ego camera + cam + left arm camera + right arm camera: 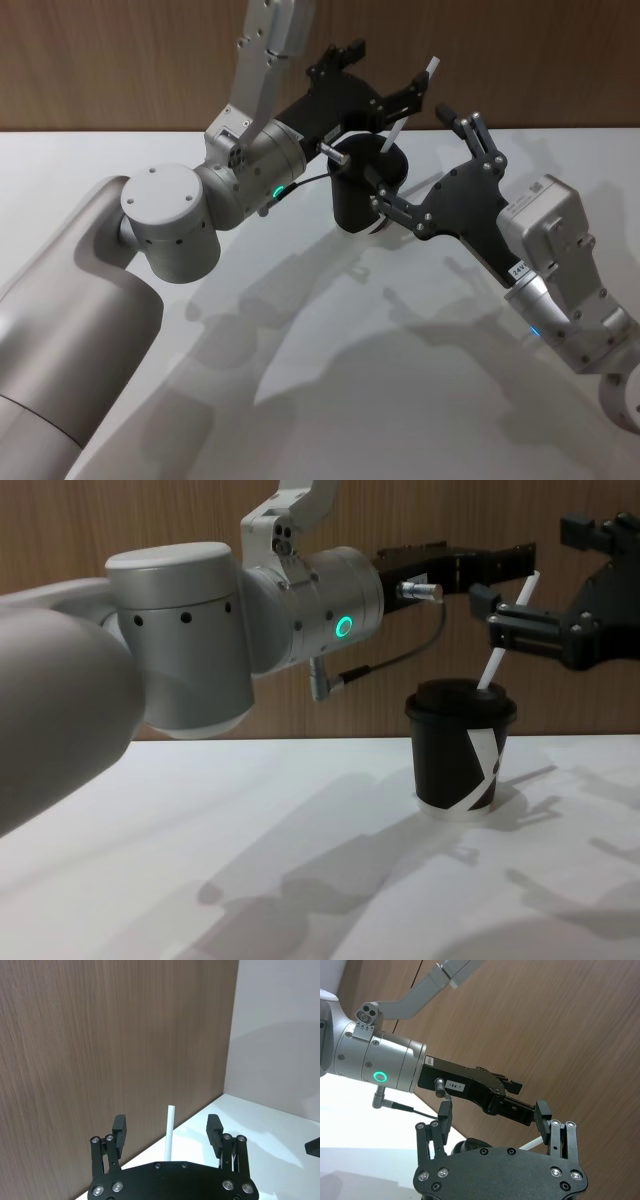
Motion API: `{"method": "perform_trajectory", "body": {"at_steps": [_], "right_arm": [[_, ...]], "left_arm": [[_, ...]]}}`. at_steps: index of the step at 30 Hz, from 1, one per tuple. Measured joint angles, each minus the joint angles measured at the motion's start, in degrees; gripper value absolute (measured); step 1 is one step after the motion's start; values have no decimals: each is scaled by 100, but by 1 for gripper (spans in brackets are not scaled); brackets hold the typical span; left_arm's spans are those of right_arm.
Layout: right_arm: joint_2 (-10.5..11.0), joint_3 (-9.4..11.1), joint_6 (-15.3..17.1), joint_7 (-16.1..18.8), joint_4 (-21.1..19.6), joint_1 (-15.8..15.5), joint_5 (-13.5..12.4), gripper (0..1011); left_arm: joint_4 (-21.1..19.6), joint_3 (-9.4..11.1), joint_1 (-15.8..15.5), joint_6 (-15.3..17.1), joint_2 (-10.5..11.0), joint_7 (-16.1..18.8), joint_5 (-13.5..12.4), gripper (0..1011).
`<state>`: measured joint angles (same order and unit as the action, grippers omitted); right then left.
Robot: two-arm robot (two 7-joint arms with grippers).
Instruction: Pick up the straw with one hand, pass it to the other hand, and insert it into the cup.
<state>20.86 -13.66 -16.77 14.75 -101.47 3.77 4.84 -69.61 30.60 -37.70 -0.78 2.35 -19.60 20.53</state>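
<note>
The right gripper (424, 165) hangs open above and to the right of the cup (460, 745), just beside the straw (505, 630) leaning in its lid; beyond, the left gripper (382, 75) gapes above. Light, stiff, slippery: pinch mid-shaft

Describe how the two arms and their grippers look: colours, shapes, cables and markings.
Both arms are thick silver cylinders ending in flat black plate grippers with silver screws and short blocky jaws. The left gripper sits on a wrist with a green glowing ring, a metal plug and a thin black cable. The right gripper sits on a boxy silver wrist with a white printed label and a small blue light.
</note>
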Motion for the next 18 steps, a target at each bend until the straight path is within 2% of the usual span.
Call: {"method": "perform_trajectory", "body": {"at_steps": [8,18], "right_arm": [[-4,0,0,0,-2,-3,1,1001],[-107,26,28,-82,-88,-81,19,1001]], "left_arm": [[-18,-14,19,0,17,-51,4,1003],[-126,-60,69,0,162,-382,137,1003]]}}
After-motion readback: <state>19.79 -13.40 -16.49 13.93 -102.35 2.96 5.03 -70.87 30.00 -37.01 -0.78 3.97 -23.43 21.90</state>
